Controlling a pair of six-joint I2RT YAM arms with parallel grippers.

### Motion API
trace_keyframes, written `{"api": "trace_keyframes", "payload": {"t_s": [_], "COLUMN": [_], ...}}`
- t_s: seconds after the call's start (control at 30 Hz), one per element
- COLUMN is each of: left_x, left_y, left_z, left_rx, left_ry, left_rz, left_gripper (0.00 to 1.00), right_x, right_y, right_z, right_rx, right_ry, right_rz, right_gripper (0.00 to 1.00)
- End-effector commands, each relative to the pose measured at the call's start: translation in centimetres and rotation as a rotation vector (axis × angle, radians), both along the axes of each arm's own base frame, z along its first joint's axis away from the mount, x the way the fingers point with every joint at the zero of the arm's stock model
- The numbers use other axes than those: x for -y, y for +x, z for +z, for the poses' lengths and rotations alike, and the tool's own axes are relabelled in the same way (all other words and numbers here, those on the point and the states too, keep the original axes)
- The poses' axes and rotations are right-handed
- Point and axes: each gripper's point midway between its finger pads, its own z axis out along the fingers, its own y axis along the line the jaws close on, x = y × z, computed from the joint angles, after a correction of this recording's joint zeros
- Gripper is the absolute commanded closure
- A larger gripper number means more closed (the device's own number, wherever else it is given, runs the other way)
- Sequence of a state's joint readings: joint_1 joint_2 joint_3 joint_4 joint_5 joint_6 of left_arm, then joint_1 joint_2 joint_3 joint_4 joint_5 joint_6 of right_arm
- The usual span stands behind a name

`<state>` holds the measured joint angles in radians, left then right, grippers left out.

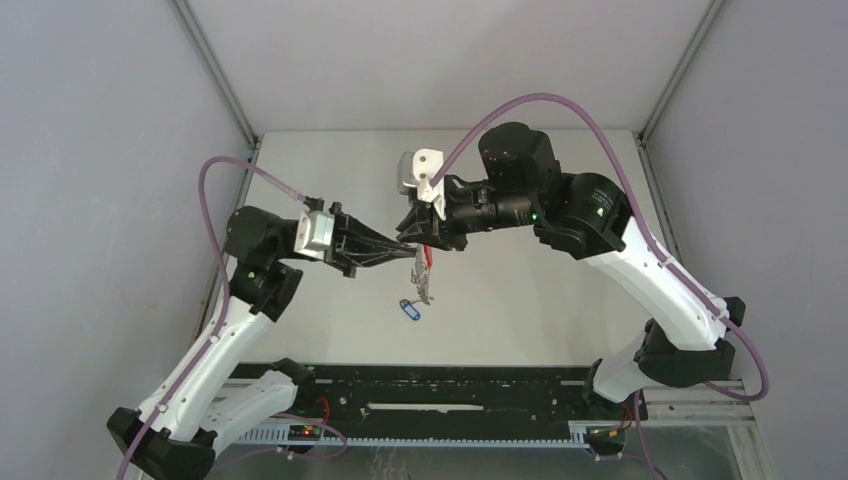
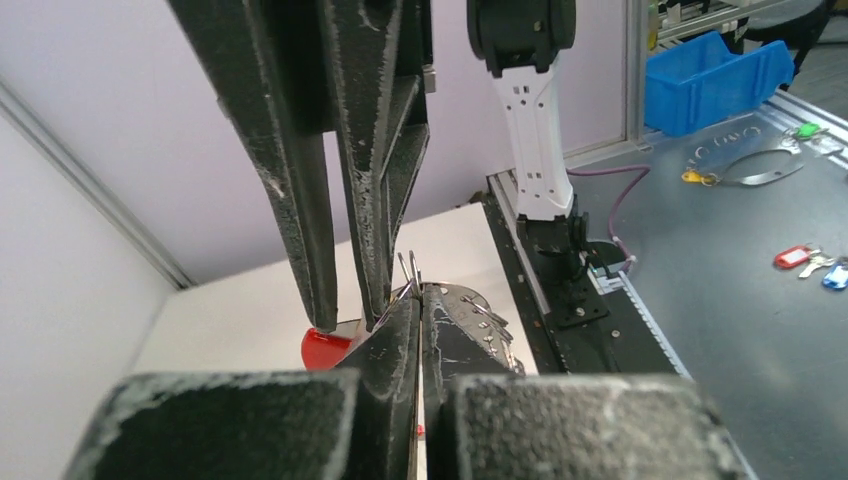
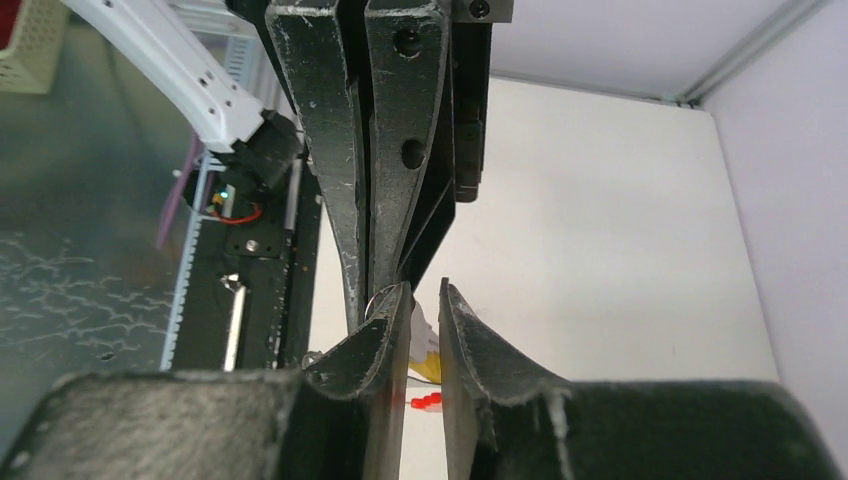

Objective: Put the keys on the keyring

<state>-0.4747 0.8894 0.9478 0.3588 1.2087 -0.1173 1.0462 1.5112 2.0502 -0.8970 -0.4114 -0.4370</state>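
Note:
The keyring (image 1: 426,280), grey metal with a red band, hangs in the air between both grippers over the white table (image 1: 560,300). My left gripper (image 1: 408,246) comes from the left. In the left wrist view it (image 2: 420,290) is shut on the keyring's top edge by a wire clip, with the clip plate (image 2: 478,312) and red band (image 2: 325,347) on either side. My right gripper (image 1: 418,240) meets it from the right. In the right wrist view its jaws (image 3: 425,290) stand a narrow gap apart, with something yellow and white showing beyond the gap. The blue key (image 1: 410,311) is just below the keyring; I cannot tell if it hangs or lies.
Grey walls close in the table on the left, back and right. A black rail (image 1: 450,400) runs along the near edge between the arm bases. Beyond it, the left wrist view shows a metal bench with a blue bin (image 2: 715,80) and spare tagged keys (image 2: 810,262).

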Motion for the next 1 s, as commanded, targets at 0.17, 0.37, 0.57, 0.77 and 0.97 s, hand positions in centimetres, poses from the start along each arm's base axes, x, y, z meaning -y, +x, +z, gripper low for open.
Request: {"api": "trace_keyframes", "payload": {"t_s": [0.17,0.37,0.57,0.77,0.97], "left_x": [-0.8,-1.2,-1.5,-1.7,-1.9], "left_y": [-1.6,-2.2,-2.8,-2.8,-2.6], "left_z": [4.5,4.6,4.5,4.7,5.3], "left_rx": [0.238,0.266,0.295,0.311,0.333], "left_ry": [-0.201,-0.246,-0.267,-0.288,-0.321], "left_rz": [0.043,0.060,0.064,0.079,0.106], "left_gripper": [1.00,1.00,1.00,1.00,1.00], "right_x": [-1.3,-1.3,-2.0,-2.4,-2.1], "right_y": [-4.6,-4.8,-4.5,-3.5,-2.6], "right_z": [-2.2,-1.2,-0.7,-0.5,0.1], "right_rx": [-0.246,-0.268,-0.312,-0.343,-0.344], "right_ry": [-0.146,-0.112,-0.076,-0.040,-0.010], "right_rz": [0.172,0.172,0.162,0.111,0.076], "right_gripper": [0.74,0.73,0.73,0.72,0.70]}}
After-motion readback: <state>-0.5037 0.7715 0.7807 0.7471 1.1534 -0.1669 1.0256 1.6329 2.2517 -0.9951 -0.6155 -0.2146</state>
